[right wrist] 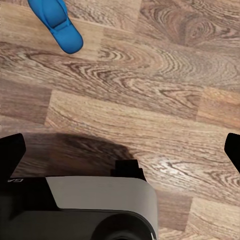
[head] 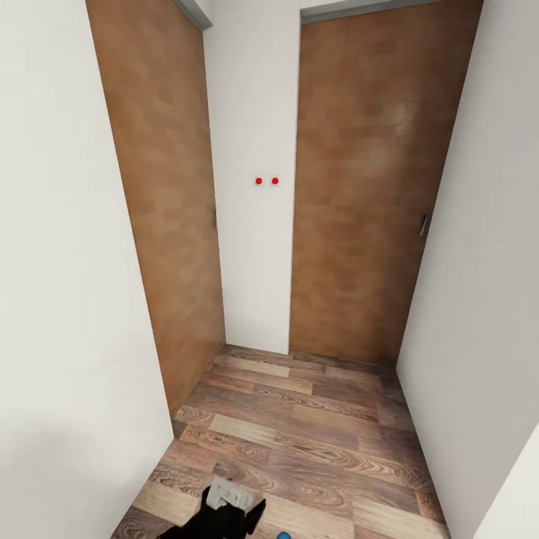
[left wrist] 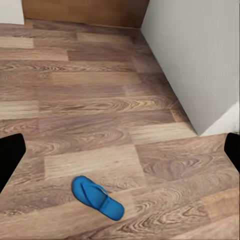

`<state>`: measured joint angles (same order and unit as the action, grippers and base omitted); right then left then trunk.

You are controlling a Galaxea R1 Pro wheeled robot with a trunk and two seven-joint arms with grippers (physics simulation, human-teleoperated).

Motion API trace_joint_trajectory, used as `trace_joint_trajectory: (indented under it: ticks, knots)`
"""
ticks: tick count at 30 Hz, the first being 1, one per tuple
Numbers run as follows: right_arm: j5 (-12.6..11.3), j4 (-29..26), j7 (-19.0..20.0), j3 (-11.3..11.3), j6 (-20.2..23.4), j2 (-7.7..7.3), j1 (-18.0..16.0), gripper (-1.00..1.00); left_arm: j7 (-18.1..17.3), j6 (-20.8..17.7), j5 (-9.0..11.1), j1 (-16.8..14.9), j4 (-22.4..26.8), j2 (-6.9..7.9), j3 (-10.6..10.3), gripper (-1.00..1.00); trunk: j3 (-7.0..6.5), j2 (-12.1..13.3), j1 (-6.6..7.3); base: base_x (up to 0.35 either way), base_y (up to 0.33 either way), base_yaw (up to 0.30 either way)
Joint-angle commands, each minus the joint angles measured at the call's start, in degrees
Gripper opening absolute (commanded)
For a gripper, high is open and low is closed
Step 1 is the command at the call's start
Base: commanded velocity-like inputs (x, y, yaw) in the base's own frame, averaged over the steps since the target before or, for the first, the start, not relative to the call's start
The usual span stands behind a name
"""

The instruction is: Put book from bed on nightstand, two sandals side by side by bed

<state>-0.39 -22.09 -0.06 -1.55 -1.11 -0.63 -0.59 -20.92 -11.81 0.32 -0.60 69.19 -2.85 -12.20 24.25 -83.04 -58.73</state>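
Note:
A bright blue sandal point(left wrist: 97, 197) lies flat on the wood plank floor, below and ahead of my left gripper point(left wrist: 120, 155). That gripper is open, its black fingertips point(left wrist: 10, 160) far apart with nothing between them. The right wrist view has a blue sandal point(right wrist: 55, 22) on the floor beyond my right gripper point(right wrist: 120, 150), which is also open and empty. I cannot tell whether it is the same sandal. A sliver of blue point(head: 283, 534) shows at the head view's lower edge. The book, the bed and the nightstands are out of view.
I face a narrow corner with two tan wooden doors point(head: 168, 187) point(head: 367, 187) and a white wall strip point(head: 254, 224) between them. White walls point(head: 67, 299) close in on both sides. A white wall corner point(left wrist: 200, 60) stands near the sandal. My grey and black base point(right wrist: 100, 205) is below the right gripper.

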Motion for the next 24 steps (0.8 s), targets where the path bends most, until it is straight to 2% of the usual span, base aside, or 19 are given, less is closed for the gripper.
trace_joint_trajectory:
  ticks: [1, 5, 6, 8, 11, 15, 17, 18, 19, 20, 21, 23, 24]
  knots:
    - [0.0, 0.0, 0.0, -0.1, -0.1, 0.02, 0.0, 1.00, -2.7, -0.4, 0.0, -0.6, 0.2, 0.03, 0.5, 1.00, 0.07, 0.0, 0.00, 0.000, 0.000, 0.000]
    - [0.0, 0.0, 0.1, -0.1, -0.1, 0.02, 0.0, 1.00, -5.6, -0.5, 0.0, -1.9, 0.4, 0.03, 2.5, 1.00, 0.07, 0.0, 0.00, 0.000, 0.000, 0.000]
    - [0.0, 0.0, 0.2, -0.1, -0.1, 0.02, 0.0, 1.00, -6.4, -0.5, 0.0, -2.5, 0.4, 0.03, 3.9, 1.00, 0.07, 0.0, 0.00, 0.000, 0.000, 0.000]
    - [0.0, -0.2, 0.3, -0.1, -0.1, 0.02, 0.0, 1.00, -7.0, -0.5, 0.0, -2.9, 0.4, 0.03, 5.7, 1.00, 0.07, 0.0, 0.00, 0.000, 0.000, 0.000]
    - [0.0, -0.7, 0.4, -0.1, 0.0, -0.05, 0.0, 1.00, -7.4, -0.5, 0.0, -3.2, 0.4, 0.03, 7.1, 1.00, 0.07, 0.0, 0.00, 0.000, 0.000, 0.000]
    - [-0.1, -5.6, 0.9, 0.0, 1.0, -0.17, 0.0, 1.00, -7.6, -0.4, 0.0, -3.4, 0.5, 0.03, 7.8, 1.00, 0.07, 0.0, 0.00, 0.000, 0.000, 0.000]
    - [-0.1, -11.6, 1.1, 0.0, 3.7, -0.16, 0.0, 1.00, -7.6, -0.4, 0.0, -3.4, 0.5, 0.03, 8.1, 1.00, 0.07, 0.0, 0.00, 0.000, 0.000, 0.000]
    - [-0.1, -13.8, 1.2, 0.0, 5.4, -0.16, 0.0, 1.00, -7.6, -0.4, 0.0, -3.4, 0.5, 0.03, 8.2, 1.00, 0.07, 0.0, 0.00, 0.000, 0.000, 0.000]
    - [-0.2, -18.5, 1.3, -0.1, 10.4, -0.16, 0.0, 1.00, -7.6, -0.4, 0.0, -3.4, 0.5, 0.03, 8.7, 1.00, 0.07, 0.0, 0.00, 0.000, 0.000, 0.000]
    - [-0.3, -20.9, 1.3, -0.1, 13.6, -0.16, 0.0, 1.00, -7.5, -0.4, 0.0, -3.4, 0.5, 0.03, 8.9, 1.00, 0.07, 0.0, 0.00, 0.000, 0.000, 0.000]
    - [-0.8, -25.9, 1.4, -0.2, 21.0, -0.14, 0.0, 1.00, -7.5, -0.3, 0.1, -3.4, 0.5, 0.03, 9.6, 1.00, 0.07, 0.0, 0.00, 0.000, 0.000, 0.000]
    - [-1.9, -30.7, 1.5, -0.2, 28.8, -0.12, -0.1, 1.00, -7.5, -0.3, 0.1, -3.4, 0.5, 0.03, 10.2, 1.00, 0.07, 0.0, 0.00, 0.000, 0.000, 0.000]
    - [-3.6, -34.7, 1.5, -0.3, 36.0, -0.10, -0.2, 1.00, -7.5, -0.3, 0.1, -3.5, 0.5, 0.03, 10.8, 1.00, 0.07, 0.0, 0.00, 0.000, 0.000, 0.000]
